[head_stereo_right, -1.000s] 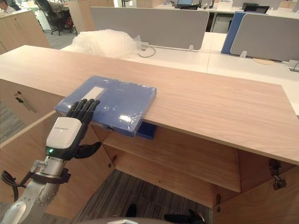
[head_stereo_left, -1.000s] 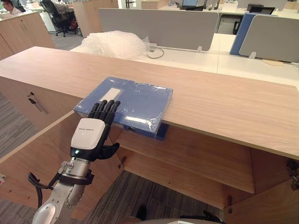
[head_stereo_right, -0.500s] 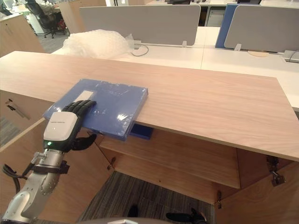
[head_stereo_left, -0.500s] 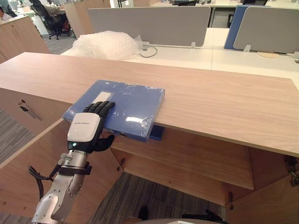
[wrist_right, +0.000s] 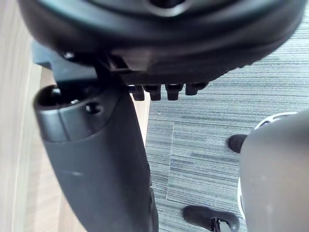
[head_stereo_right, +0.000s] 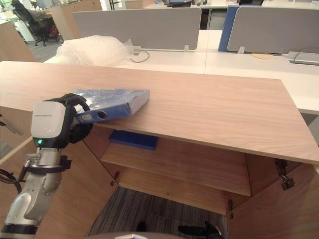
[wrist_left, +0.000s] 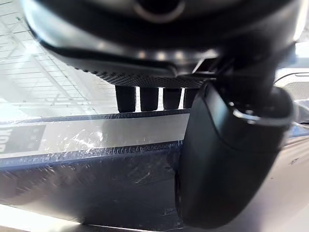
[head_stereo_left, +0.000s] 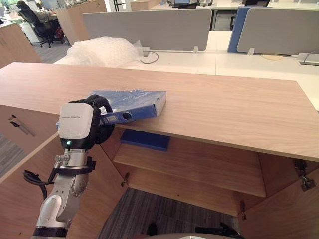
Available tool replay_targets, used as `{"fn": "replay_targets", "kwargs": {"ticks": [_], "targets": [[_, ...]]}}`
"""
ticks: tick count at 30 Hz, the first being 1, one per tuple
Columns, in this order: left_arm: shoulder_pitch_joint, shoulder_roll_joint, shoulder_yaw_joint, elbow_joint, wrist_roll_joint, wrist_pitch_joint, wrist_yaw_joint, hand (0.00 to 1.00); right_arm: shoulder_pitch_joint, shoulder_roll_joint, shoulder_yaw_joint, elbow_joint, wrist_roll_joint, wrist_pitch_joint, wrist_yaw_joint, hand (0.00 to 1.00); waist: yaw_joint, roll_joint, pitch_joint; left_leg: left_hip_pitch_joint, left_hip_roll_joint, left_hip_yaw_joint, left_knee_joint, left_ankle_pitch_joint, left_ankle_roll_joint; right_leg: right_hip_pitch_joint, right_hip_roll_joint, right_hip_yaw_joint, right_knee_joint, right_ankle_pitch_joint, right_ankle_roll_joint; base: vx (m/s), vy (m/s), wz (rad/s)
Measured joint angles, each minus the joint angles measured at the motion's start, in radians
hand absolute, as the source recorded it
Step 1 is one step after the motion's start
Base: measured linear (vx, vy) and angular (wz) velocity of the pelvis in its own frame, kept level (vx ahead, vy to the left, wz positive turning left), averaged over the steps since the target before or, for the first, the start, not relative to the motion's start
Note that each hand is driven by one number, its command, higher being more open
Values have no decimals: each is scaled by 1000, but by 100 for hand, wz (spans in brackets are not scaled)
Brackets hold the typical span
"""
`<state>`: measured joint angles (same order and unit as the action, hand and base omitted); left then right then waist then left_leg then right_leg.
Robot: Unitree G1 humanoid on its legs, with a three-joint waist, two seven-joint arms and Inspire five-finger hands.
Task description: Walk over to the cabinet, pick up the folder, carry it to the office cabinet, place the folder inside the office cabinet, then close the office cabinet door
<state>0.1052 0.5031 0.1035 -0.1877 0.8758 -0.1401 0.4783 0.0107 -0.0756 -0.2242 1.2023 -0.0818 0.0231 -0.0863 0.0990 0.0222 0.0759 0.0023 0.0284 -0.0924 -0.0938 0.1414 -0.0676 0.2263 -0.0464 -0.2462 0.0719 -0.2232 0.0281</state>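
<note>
The blue folder (head_stereo_left: pixel 137 102) in clear wrap lies on the wooden cabinet top (head_stereo_left: pixel 224 109), its near left end raised off the wood and its far edge resting on it. My left hand (head_stereo_left: pixel 77 124) is shut on that raised end at the cabinet's front edge. In the left wrist view its fingers (wrist_left: pixel 149 98) reach over the folder's cover (wrist_left: pixel 96 140) and its thumb (wrist_left: pixel 227 159) presses against the spine. My right hand (wrist_right: pixel 96 159) hangs open over grey carpet, holding nothing.
Below the top, the cabinet stands open with a shelf (head_stereo_left: pixel 199 167) that bears a second flat blue item (head_stereo_left: pixel 144 140). Its doors swing out at the left (head_stereo_left: pixel 25 184) and right (head_stereo_left: pixel 294 214). Bubble wrap (head_stereo_left: pixel 102 50) and desk dividers (head_stereo_left: pixel 149 27) lie behind.
My left hand's fingers have curled round the folder's near end and lifted it, tilting the folder up from flat. The camera view has shifted as well.
</note>
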Motion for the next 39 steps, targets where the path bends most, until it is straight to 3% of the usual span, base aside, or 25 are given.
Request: {"fn": "replay_targets", "kwargs": {"ticks": [7, 10, 20, 24, 29, 39], "targets": [[86, -179, 2, -175, -82, 10, -9, 0, 5, 3, 100, -29, 5, 0, -1, 100, -2, -12, 1, -11, 1, 7, 1, -1, 1, -14, -1, 7, -1, 3, 3, -2, 1, -2], [134, -269, 2, -283, -243, -3, -31, 0, 22, 3, 237, -107, 7, -2, 2, 100, -1, -13, 0, -18, 5, 16, 6, 1, 3, -24, 1, 17, -1, 11, 4, -11, 6, -9], [267, -384, 160, -400, -925, -91, -183, 0, 90, -10, 528, -551, 88, -44, 133, 100, -19, -23, -2, -26, 6, 26, 5, 4, 11, -41, -1, 28, 4, 26, 8, -44, 20, -3], [294, -424, 231, -400, -1127, -92, -231, 0, 121, -84, 675, -771, 246, -46, 275, 100, -13, -42, -6, -39, -1, 9, 5, 9, 16, -45, -4, 10, 3, 25, 9, -33, 15, 12], [305, -436, 235, -401, -1186, -93, -309, 0, 107, -150, 725, -885, 467, -43, 447, 100, 2, -48, -10, -41, -14, -3, 6, 16, 22, -43, -11, -4, 6, 25, 10, -9, 9, 9], [299, -431, 213, -401, -1199, -104, -400, 0, -34, -372, 851, -1059, 675, 41, 596, 100, 4, -46, -11, -39, -20, -4, 6, 25, 26, -47, -16, -5, 20, 24, 11, -25, 13, 0]]}}
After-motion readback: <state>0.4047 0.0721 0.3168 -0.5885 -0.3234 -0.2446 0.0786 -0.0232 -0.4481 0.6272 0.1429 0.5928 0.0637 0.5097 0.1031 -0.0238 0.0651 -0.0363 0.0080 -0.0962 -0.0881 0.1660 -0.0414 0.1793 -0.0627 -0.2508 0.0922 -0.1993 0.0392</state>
